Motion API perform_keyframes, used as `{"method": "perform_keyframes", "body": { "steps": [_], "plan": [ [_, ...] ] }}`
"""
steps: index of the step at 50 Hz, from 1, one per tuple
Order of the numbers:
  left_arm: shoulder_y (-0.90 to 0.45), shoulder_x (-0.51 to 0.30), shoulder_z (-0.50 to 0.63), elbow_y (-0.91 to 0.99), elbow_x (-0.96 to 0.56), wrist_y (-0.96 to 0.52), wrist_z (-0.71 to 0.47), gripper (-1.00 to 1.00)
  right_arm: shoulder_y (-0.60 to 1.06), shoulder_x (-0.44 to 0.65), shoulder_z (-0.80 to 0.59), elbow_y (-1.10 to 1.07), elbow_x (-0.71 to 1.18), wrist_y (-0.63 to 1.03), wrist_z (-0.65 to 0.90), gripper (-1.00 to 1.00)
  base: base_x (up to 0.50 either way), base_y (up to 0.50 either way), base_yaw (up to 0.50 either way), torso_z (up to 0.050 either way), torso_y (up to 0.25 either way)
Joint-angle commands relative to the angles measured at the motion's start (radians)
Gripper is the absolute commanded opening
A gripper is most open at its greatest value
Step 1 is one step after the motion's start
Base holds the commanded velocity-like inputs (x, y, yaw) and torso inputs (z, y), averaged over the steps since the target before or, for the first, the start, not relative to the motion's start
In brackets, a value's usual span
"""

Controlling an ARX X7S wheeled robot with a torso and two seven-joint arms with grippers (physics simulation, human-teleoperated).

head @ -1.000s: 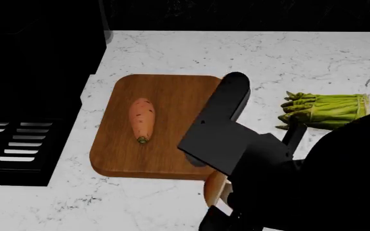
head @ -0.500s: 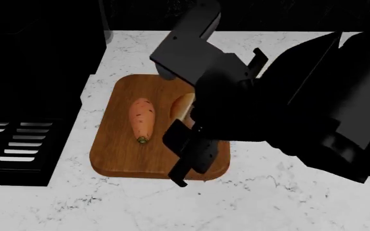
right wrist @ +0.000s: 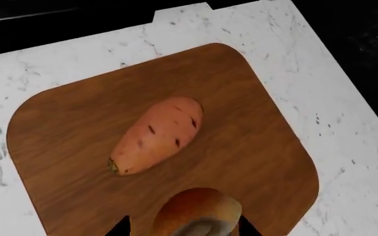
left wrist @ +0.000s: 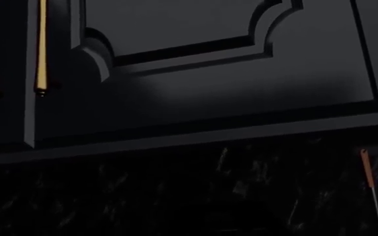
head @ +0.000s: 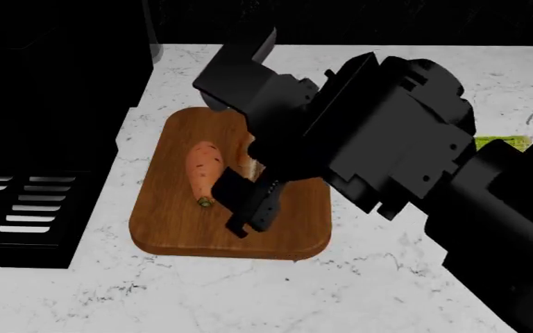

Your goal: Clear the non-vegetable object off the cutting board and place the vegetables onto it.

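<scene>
Worktop [head: 415, 69], white marble: carries 1 cutting board [head: 169, 229]. On the board I see 1 sweet potato [head: 203, 168], lying flat left of centre. My right end effector [right wrist: 183, 231] is over the board, clenched on the mushroom [right wrist: 196, 216], beside the potato; I cannot tell whether it touches the wood. Asparagus bundle [head: 498, 144]: a green sliver on the worktop right of the board, mostly hidden behind my arm. Left end effector: not visible; its camera shows dark cabinets with gold handles, a dark marble wall and an orange-handled tool.
</scene>
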Motion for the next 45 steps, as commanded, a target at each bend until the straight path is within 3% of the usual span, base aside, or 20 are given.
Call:
{"method": "perform_keyframes", "body": {
  "steps": [1, 10, 19, 34, 45],
  "plan": [
    [0.012, -0.012, -0.008, 0.010, -0.015, 0.000, -0.007, 1.00, -0.027, -0.049, -0.021, 0.083, -0.050, -0.032, -0.043, 1.00, 0.00, 0.00, 0.00, 0.000, 0.000],
    [0.005, -0.001, -0.022, 0.008, -0.043, -0.014, -0.024, 1.00, -0.003, 0.025, -0.002, -0.062, -0.011, 0.025, 0.028, 1.00, 0.00, 0.00, 0.00, 0.000, 0.000],
    [-0.012, 0.004, -0.015, 0.007, -0.059, -0.020, -0.038, 1.00, 0.079, 0.195, 0.104, -0.368, 0.119, 0.123, 0.212, 1.00, 0.00, 0.00, 0.00, 0.000, 0.000],
    [-0.036, 0.006, -0.006, 0.001, -0.087, -0.024, -0.058, 1.00, 0.194, 0.347, 0.233, -0.641, 0.297, 0.227, 0.411, 1.00, 0.00, 0.00, 0.00, 0.000, 0.000],
    [0.002, -0.006, 0.012, -0.004, -0.071, 0.032, -0.031, 1.00, 0.282, 0.481, 0.377, -0.956, 0.698, 0.264, 0.818, 1.00, 0.00, 0.00, 0.00, 0.000, 0.000]
  ]
}}
